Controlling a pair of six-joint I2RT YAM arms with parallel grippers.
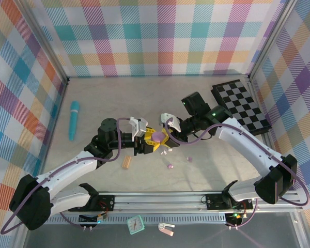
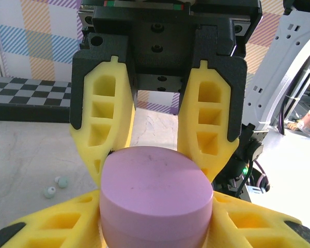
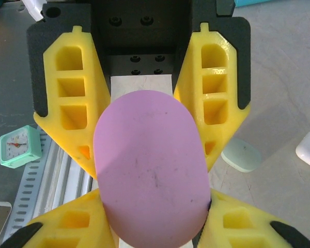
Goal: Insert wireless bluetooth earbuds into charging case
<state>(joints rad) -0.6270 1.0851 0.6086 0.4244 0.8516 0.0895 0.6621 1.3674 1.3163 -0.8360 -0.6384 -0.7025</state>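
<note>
Near the middle of the tabletop, I had both grippers meeting head-on around the purple case, lid shut. The left gripper was closing on it from one side and the right gripper was clamped on it from the other, its yellow fingers pressed against the rounded walls. Loose earbuds lay on the tabletop just nearer the near edge, apart from the case; two pale green ones sat side by side. A tan block lay close by, below the left gripper.
</note>
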